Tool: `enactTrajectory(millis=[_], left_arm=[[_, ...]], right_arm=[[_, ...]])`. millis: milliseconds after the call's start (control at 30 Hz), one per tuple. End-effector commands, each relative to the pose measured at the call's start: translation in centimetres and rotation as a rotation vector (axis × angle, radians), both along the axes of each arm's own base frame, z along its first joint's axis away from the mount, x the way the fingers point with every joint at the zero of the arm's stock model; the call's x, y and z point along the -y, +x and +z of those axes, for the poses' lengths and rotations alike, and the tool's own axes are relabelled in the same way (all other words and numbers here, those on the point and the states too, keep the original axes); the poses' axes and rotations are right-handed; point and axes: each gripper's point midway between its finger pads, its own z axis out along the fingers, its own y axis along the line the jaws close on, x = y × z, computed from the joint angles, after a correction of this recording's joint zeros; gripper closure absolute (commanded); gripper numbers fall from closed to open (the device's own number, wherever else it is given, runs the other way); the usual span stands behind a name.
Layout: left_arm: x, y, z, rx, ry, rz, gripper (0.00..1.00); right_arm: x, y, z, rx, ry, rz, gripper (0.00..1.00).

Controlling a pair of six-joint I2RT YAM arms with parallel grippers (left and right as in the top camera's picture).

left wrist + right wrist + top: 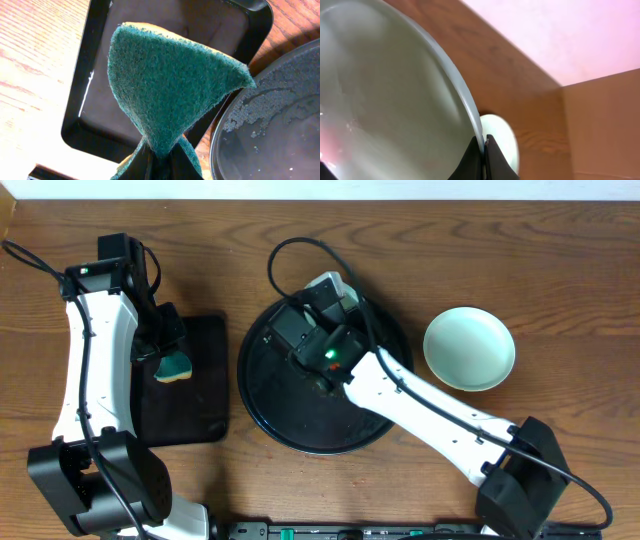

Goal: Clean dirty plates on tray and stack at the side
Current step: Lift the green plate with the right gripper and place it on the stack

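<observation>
The right end effector (482,150) is clamping a mint plate (395,90) by its rim over the round tray (262,408); the left end effector (159,162) is pinching a sponge (170,85). Scrubbing could twist that thin grip loose.

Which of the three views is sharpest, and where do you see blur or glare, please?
Left wrist: the sponge fibres are crisp, with a glare streak along the wall of the rectangular tray. Right wrist: the held plate fills much of the frame, soft and out of focus. Overhead: sharp and evenly lit, with soft shadows only.
</observation>
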Motion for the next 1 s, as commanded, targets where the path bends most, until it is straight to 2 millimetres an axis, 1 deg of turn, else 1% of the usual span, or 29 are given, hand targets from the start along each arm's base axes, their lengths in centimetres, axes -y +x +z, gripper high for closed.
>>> enactTrajectory(millis=[0,167,367,433,500,667,767,867,967], left_arm=[[-0.4,0.2,0.5,0.012,0.021,-0.013,0.92],[-0.4,0.2,0.5,0.012,0.021,-0.013,0.92],[-0.4,0.2,0.5,0.012,0.021,-0.013,0.92],[-0.4,0.2,0.5,0.012,0.021,-0.013,0.93],[-0.4,0.2,0.5,0.012,0.021,-0.013,0.93],[-0.4,0.2,0.5,0.013,0.021,-0.013,0.93],[-0.4,0.2,0.5,0.013,0.021,-0.013,0.93],[-0.4,0.2,0.5,0.013,0.021,-0.013,0.92],[-0.4,0.2,0.5,0.012,0.021,-0.013,0.93]], right_arm=[[1.1,-0.1,3.3,0.151,-0.060,-0.058,0.99],[1.3,-0.3,4.1,0.209,-0.064,-0.083,0.99],[1.3,-0.3,4.1,0.212,-0.055,-0.087,0.99],[1.3,-0.3,3.9,0.216,-0.028,-0.096,0.99],[1.0,-0.3,2.9,0.169,0.017,-0.087,0.99],[-1.1,-0.9,-2.3,-0.129,0.231,-0.018,0.99],[-1.9,-1.2,-4.5,-0.290,0.373,0.001,0.99],[-2.1,-1.1,-5.9,-0.432,0.503,0.020,0.99],[-1.6,-0.6,-6.4,-0.544,0.634,0.034,0.99]])
